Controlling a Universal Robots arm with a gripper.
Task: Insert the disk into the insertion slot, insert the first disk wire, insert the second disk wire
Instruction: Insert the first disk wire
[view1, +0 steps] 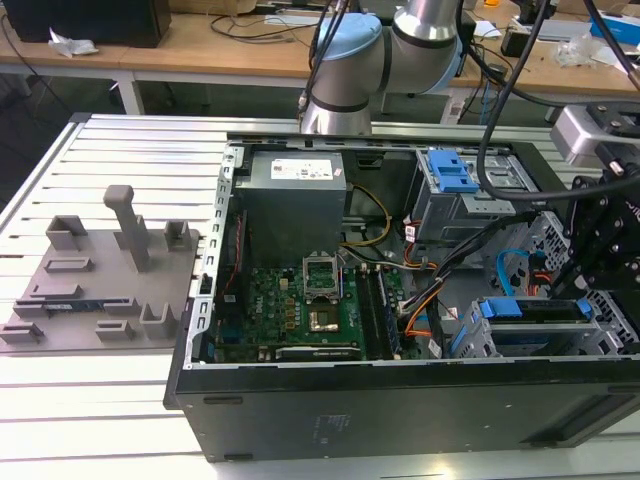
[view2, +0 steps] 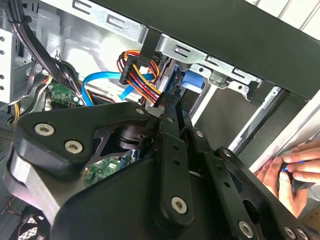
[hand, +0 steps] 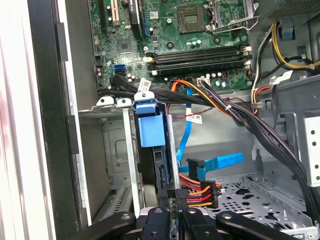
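Note:
The disk (view1: 532, 310) sits in the insertion slot (view1: 474, 345), the grey perforated cage at the exterior view's lower right. Its blue caddy tab (hand: 150, 125) (view2: 192, 83) sticks out of the bay. My gripper (hand: 173, 196) (view2: 169, 107) (view1: 600, 250) is at the disk's rear edge with its fingers together on a disk wire of orange, red, yellow and black strands (hand: 196, 192) (view2: 144, 75). The wire's black plug (hand: 214, 193) lies just beside the fingertips. A flat blue disk wire (hand: 218, 161) (view2: 100, 81) hangs close by, and its black plug (hand: 194, 164) lies loose.
The open computer case (view1: 400, 400) lies on a slatted table. Inside are the motherboard (view1: 290, 305), a grey power supply (view1: 295, 195), a taller cage with a blue latch (view1: 450, 175) and thick black cable bundles (hand: 250, 120). A person's hand (view2: 290, 170) rests outside the case wall.

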